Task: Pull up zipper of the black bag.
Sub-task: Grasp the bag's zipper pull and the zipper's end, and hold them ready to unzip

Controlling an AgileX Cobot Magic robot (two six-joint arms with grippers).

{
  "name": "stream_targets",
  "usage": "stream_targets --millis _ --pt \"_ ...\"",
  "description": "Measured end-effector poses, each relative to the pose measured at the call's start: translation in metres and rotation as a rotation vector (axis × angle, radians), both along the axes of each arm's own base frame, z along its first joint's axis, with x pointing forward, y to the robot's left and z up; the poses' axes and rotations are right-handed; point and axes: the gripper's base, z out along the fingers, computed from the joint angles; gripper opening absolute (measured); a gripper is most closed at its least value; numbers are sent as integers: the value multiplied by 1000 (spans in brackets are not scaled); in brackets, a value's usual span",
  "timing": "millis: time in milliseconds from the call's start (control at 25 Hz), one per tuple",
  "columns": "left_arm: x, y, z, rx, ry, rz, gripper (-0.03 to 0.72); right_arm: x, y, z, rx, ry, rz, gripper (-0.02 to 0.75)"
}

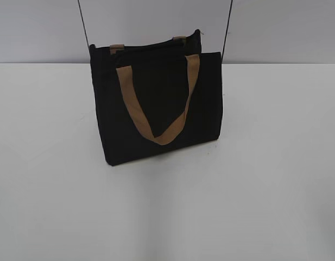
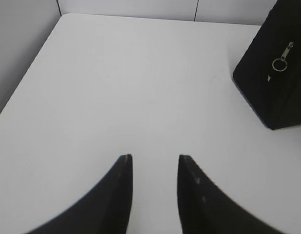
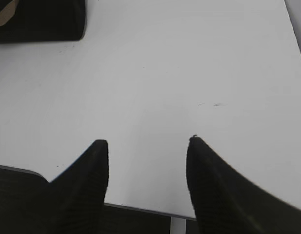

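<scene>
Only the left wrist view shows the black bag's (image 2: 274, 73) silvery ring pull (image 2: 279, 63).

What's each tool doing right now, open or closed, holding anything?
Left tool: open, holding nothing, over the bare table.
Right tool: open, holding nothing, away from the black bag.

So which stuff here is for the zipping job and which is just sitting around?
For the job:
- black bag
- zipper along its top
- metal pull with ring, on the bag's end
- left gripper and right gripper, both open

Just there:
- tan handle
- thin cords
- white table
</scene>
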Motion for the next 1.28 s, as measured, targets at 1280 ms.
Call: stream_targets --millis 1280 --pt "2 0 0 1 15 0 241 0 0 0 0 0 0 396"
